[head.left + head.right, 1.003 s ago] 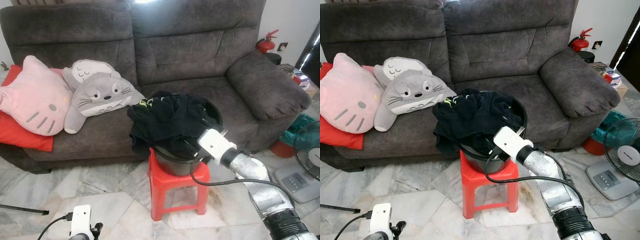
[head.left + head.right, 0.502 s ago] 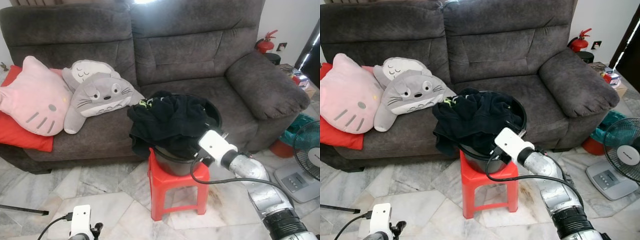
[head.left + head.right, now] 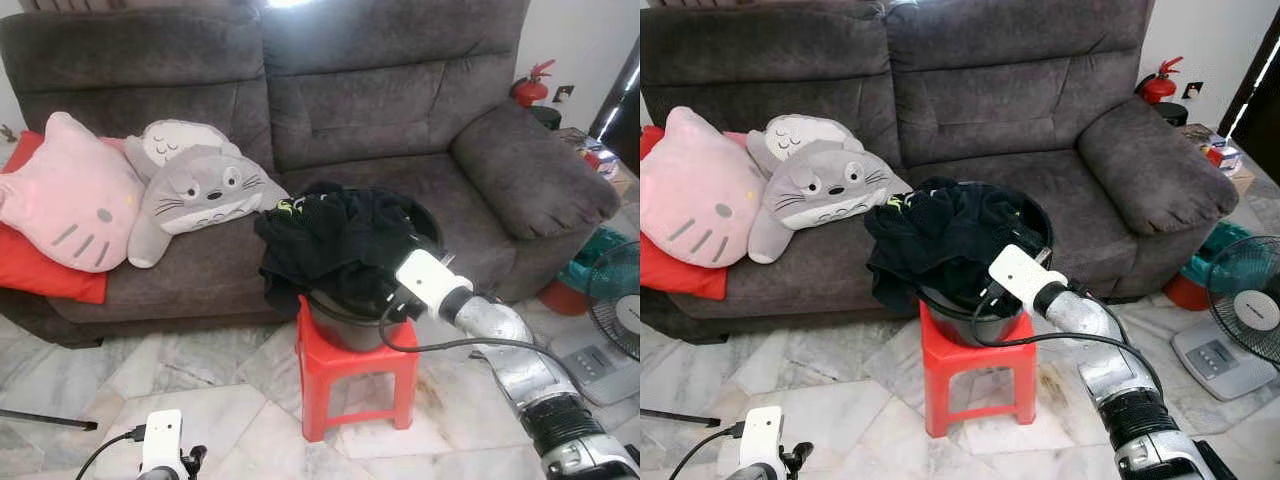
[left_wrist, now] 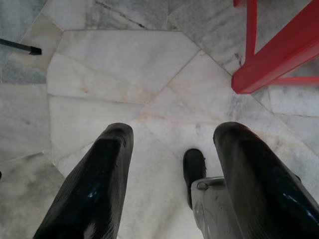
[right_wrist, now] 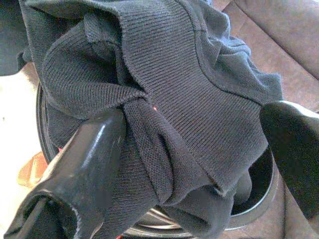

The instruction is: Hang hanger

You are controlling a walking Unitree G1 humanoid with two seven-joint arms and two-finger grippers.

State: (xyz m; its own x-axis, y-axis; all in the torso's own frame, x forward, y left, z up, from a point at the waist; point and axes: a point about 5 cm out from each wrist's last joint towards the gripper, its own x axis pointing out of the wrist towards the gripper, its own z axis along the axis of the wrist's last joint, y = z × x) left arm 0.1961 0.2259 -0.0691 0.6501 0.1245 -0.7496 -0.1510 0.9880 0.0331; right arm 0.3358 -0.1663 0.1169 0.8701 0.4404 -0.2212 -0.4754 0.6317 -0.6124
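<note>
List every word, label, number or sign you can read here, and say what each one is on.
None can be read.
Yellow-green print on the black clothes in the bucket: too small to read.
Panel on the fan base: blurred.
Box past the sofa arm: markings too small.
Fire extinguisher: label not legible.

The silver right arm carries a white wrist camera box, a black cable and glossy black fingers.
</note>
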